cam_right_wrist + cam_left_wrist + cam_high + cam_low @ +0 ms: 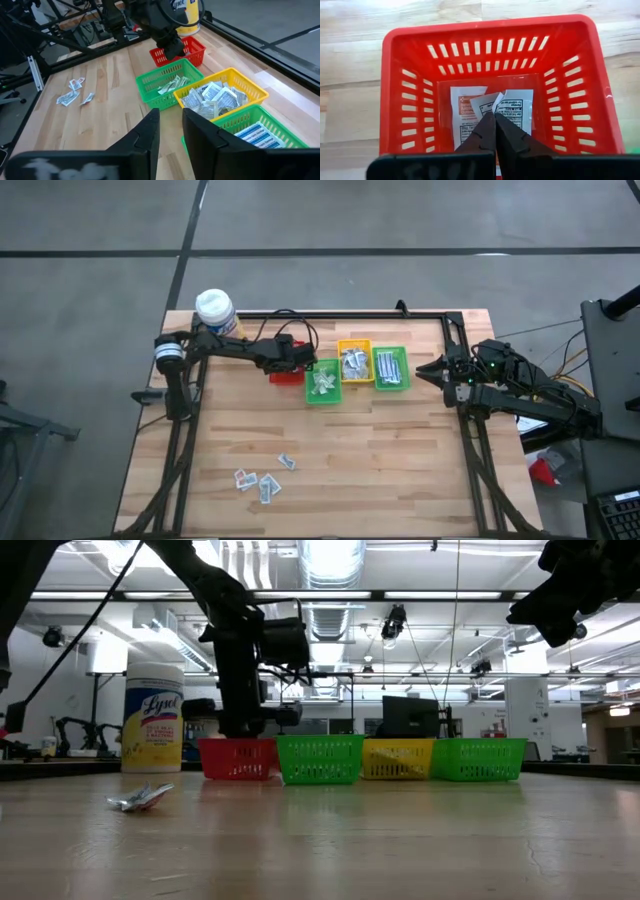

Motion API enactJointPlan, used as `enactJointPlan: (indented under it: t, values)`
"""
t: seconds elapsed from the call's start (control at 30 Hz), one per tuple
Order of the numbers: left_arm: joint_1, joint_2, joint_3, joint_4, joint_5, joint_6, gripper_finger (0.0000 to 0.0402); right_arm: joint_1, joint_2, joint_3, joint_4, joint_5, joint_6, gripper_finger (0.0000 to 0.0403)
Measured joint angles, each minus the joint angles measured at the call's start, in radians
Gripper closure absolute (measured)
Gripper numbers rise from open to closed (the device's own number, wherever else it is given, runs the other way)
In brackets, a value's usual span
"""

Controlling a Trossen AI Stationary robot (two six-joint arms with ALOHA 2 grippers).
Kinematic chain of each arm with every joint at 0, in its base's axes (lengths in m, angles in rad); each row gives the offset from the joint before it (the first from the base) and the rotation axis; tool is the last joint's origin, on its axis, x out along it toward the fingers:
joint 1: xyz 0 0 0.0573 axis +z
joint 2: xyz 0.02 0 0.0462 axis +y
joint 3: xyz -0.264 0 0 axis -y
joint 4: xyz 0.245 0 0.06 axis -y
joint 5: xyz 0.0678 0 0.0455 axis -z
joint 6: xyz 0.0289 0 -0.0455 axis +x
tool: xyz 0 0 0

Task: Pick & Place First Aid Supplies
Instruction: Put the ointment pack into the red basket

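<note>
High view, working from the near edge back: a few loose packets [262, 481] are still lying on the table [400, 470] by the front. Further back is the row of bins: red bin [490, 65] with two flat sachets [512, 115] on its floor, a green bin [322, 384] of crinkly wrappers, yellow bin [354, 362] piled with white packets, and another green bin [390, 368] of blue-striped strips. Left gripper [494, 116] sits over the red bin, fingers pinched tight on a small white packet [487, 103]. Right gripper [171, 131] hovers off to the right, fingers partly apart, empty.
</note>
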Motion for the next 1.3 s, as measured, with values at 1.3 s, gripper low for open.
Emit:
enactJointPlan:
  t: [1.3]
  values:
    - [-0.086,-0.322,-0.004,-0.005,0.316,0.139,0.0269,0.0,0.0,0.0,0.0,0.0,0.0,0.0335]
